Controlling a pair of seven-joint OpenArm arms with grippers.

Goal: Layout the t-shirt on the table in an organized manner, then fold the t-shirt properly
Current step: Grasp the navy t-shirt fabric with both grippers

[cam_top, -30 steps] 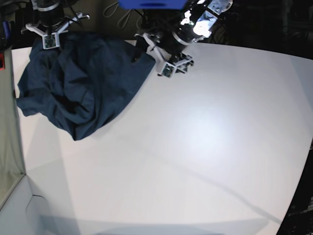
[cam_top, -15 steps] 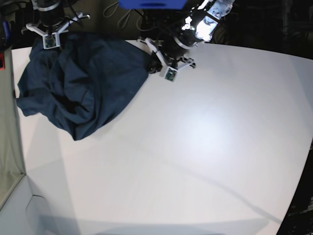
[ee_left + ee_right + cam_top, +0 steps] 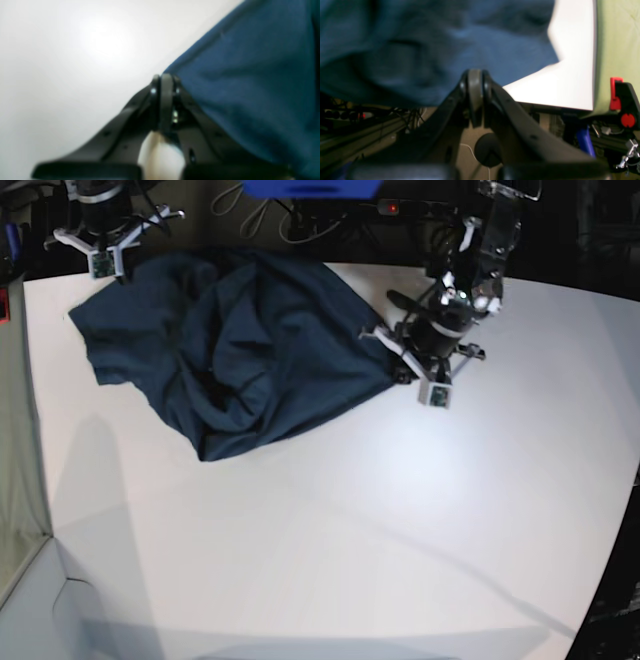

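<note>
The dark navy t-shirt [image 3: 250, 350] lies rumpled on the far left part of the white table [image 3: 400, 510], held only by my left gripper. My left gripper [image 3: 388, 358] is shut on its right edge; in the left wrist view the closed fingertips [image 3: 163, 82] pinch the cloth's corner [image 3: 250, 75] above the table [image 3: 62, 62]. At the far left corner, my right gripper [image 3: 108, 272] is shut and empty above the table near the shirt's other end. In the right wrist view the closed gripper [image 3: 475, 75] hovers empty above the cloth [image 3: 420, 50] by the table's edge [image 3: 572, 82].
A greenish panel [image 3: 15, 480] borders the table's left side, also seen as a panel [image 3: 615, 50] in the right wrist view beside a red and black fixture [image 3: 617, 95]. Cables [image 3: 260, 210] hang behind the far edge. The table's right edge curves.
My left gripper has shut on the shirt's right edge and pulled it right and forward, spreading the cloth wider. The right gripper has stayed in place, still shut.
</note>
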